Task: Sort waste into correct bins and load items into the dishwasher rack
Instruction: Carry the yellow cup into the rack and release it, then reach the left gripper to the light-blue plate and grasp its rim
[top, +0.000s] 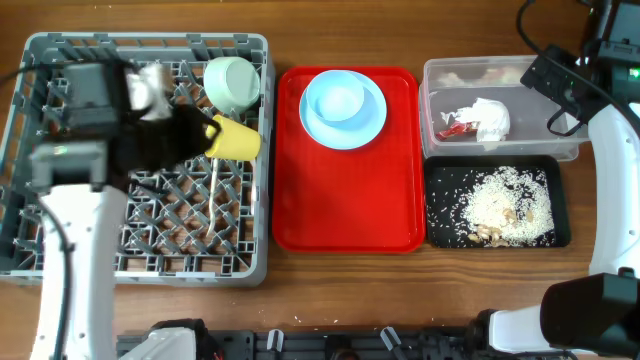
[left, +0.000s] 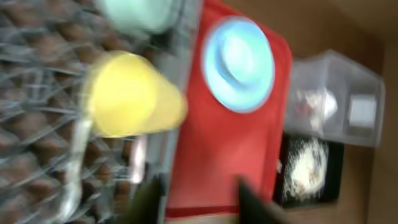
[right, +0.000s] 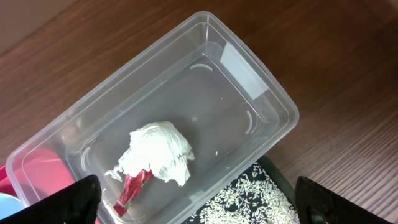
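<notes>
The grey dishwasher rack (top: 40, 230) is at the left. In it are a mint-green bowl (top: 232, 82), the yellow cup (top: 238, 140) on its side, and a white utensil (top: 212, 190). My left gripper (top: 192, 135) is open and empty just left of the cup; the blurred left wrist view shows the cup (left: 134, 102) ahead of its fingers (left: 202, 202). The pale blue plate (top: 343, 108) lies on the red tray (top: 345, 200). My right gripper (right: 199, 202) is open above the clear tub (right: 261, 118), which holds the napkin (right: 158, 152) and red wrapper (right: 130, 190).
The black tray (top: 440, 215) in front of the clear tub (top: 500, 72) holds the rice scraps (top: 510, 200). The right arm runs along the table's right edge. Bare wooden table lies in front of the rack and trays.
</notes>
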